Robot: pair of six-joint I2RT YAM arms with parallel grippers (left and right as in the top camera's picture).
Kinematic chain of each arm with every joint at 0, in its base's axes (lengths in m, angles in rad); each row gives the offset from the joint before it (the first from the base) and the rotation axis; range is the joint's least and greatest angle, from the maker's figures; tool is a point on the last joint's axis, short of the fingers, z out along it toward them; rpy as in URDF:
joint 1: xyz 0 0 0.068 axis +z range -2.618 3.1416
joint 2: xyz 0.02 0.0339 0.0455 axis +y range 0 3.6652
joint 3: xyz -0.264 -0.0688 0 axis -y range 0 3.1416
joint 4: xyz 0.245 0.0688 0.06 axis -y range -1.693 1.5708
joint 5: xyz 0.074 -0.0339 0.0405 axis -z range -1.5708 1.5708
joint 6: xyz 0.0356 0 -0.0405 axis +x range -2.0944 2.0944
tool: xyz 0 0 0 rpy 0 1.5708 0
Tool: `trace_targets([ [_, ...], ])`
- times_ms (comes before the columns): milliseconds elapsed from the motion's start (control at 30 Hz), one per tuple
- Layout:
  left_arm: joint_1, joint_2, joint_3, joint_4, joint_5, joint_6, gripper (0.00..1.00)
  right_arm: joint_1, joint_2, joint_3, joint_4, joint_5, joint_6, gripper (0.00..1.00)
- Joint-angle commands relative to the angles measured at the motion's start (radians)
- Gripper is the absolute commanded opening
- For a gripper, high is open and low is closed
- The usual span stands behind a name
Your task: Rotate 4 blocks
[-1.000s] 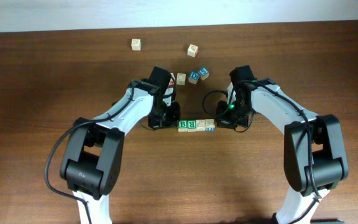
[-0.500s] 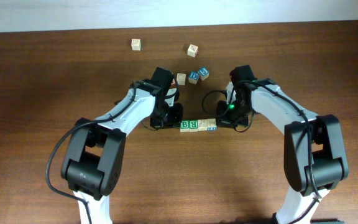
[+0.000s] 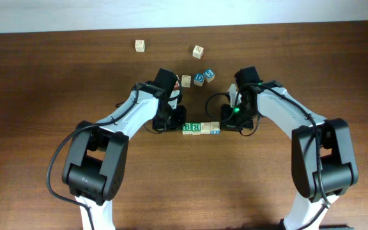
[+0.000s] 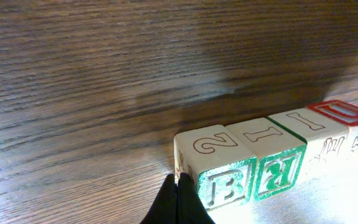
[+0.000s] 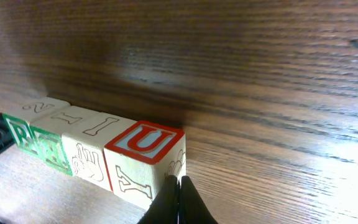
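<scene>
Four blocks lie in a straight row (image 3: 201, 128) between my two arms. In the left wrist view they run from a green "B" block (image 4: 219, 177) through a green "R" block (image 4: 272, 163) and a plain tan block (image 4: 316, 140) to a block with a red "U" on top (image 4: 344, 113). My left gripper (image 4: 178, 186) is shut, its tips against the "B" end of the row (image 3: 179, 126). My right gripper (image 5: 179, 186) is shut too, tips against the end face of the "U" block (image 5: 145, 155), at the row's right end (image 3: 223, 127).
Behind the row lie a light cube (image 3: 186, 81) and two blue-faced cubes (image 3: 199, 78) (image 3: 209, 75). Farther back sit two more light cubes (image 3: 139, 45) (image 3: 198, 51). The table's far edge (image 3: 184, 29) runs along the top.
The row shifted slightly right, then back left, staying straight. Both grippers stayed shut at its ends and moved with it.
</scene>
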State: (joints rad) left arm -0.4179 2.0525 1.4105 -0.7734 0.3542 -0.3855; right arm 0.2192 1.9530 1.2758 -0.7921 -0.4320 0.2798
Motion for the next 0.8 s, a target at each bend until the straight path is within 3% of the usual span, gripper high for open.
trace_targets([
  [0, -0.012, 0.014, -0.01, 0.004, 0.05, 0.016, 0.0, 0.03, -0.038, 0.011, 0.003, -0.062, -0.011, 0.04],
  [500, -0.012, 0.014, -0.01, 0.005, 0.05, 0.016, 0.0, 0.031, -0.064, 0.031, -0.017, -0.074, -0.011, 0.05],
  [767, -0.012, 0.014, -0.01, 0.003, 0.05, 0.016, 0.0, 0.098, -0.092, 0.064, -0.023, -0.073, -0.002, 0.04],
])
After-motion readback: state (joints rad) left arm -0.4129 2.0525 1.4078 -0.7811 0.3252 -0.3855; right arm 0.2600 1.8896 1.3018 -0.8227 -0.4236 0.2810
